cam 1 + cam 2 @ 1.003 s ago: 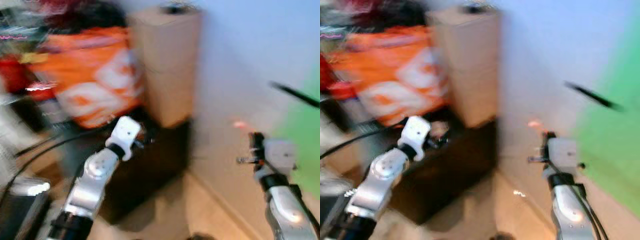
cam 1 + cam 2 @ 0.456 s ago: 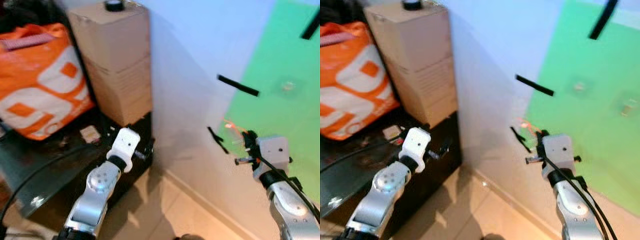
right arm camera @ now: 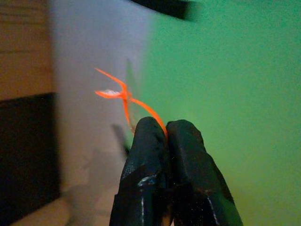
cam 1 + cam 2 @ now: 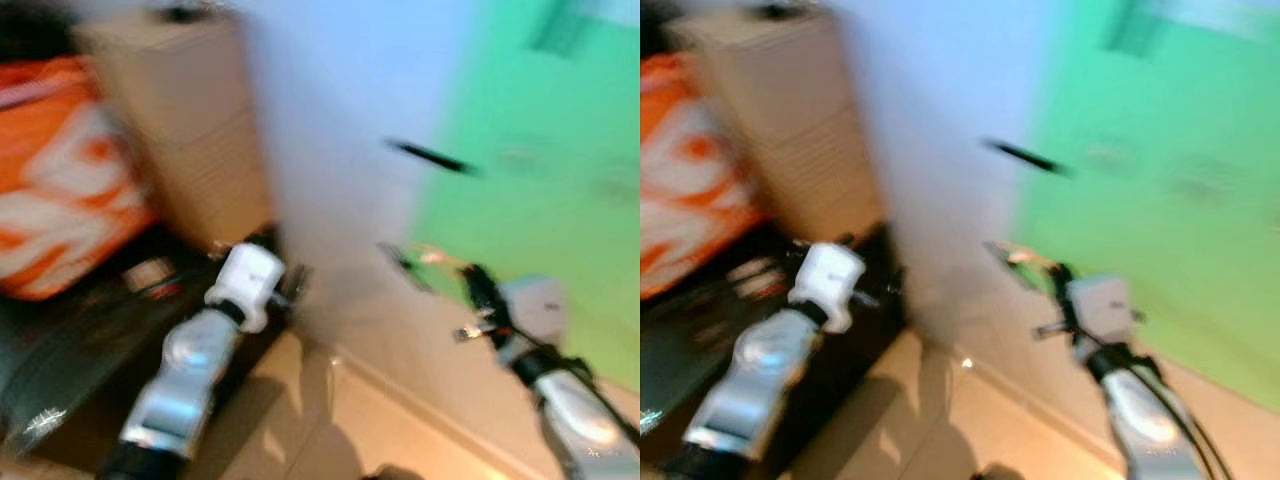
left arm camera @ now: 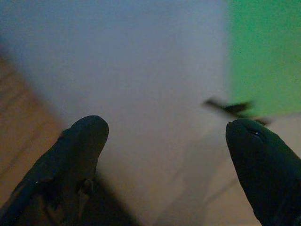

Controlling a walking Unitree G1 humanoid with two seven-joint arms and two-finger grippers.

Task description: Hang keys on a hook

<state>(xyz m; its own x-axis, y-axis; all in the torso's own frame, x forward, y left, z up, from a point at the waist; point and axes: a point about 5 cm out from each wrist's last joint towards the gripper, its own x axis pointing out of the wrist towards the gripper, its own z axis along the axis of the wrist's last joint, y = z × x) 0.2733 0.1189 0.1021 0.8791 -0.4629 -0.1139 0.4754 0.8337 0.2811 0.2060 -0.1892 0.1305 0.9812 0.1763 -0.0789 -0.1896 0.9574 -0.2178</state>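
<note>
My right gripper (image 3: 167, 129) is pinched tight on a thin orange loop (image 3: 123, 94), facing the green panel (image 3: 225, 70); the keys themselves I can't make out. Loop looks light, floppy, likely slippery, so I'd grip near its base. Left gripper (image 5: 164, 141) hangs wide, holding nothing.

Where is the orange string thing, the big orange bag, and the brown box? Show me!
orange string (image 3: 126, 96), right wrist view, on the knot above the shut fingertips.
orange bag (image 4: 55, 190), left eye view, middle of its blurred front.
brown box (image 4: 185, 130), left eye view, middle of its front face.
</note>
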